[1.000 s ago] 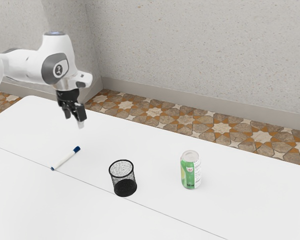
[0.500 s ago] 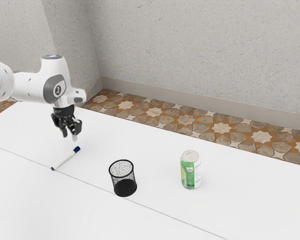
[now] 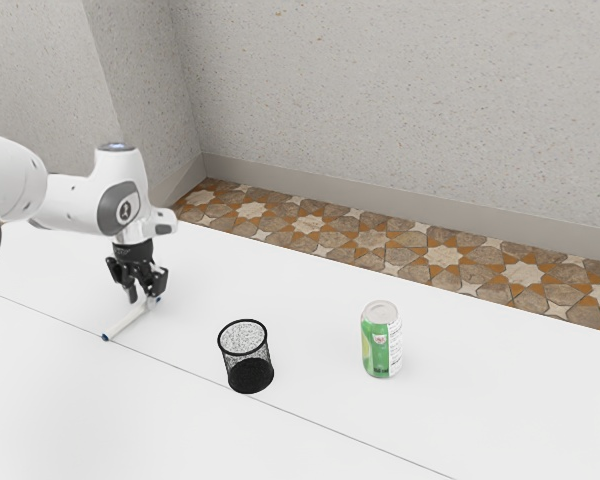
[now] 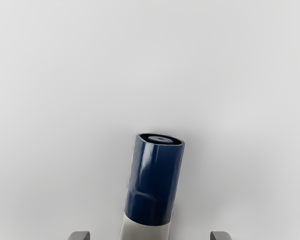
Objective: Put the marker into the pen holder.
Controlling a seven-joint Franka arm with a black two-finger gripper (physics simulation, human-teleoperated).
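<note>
My gripper is low over the table at the marker's capped end, its two fingers apart. The white marker with blue ends lies flat on the table. In the wrist view the marker's blue cap points away from the hand, and the gripper has one fingertip on either side of the marker, with gaps between. The black mesh pen holder stands upright, with nothing seen inside it.
A green and white can stands upright beyond the pen holder, toward the exterior view's right. The white table has a thin seam along it, and its far edge borders a patterned floor.
My hand has come down from above the table to the marker's capped end. The marker, pen holder and can have stayed where they were.
</note>
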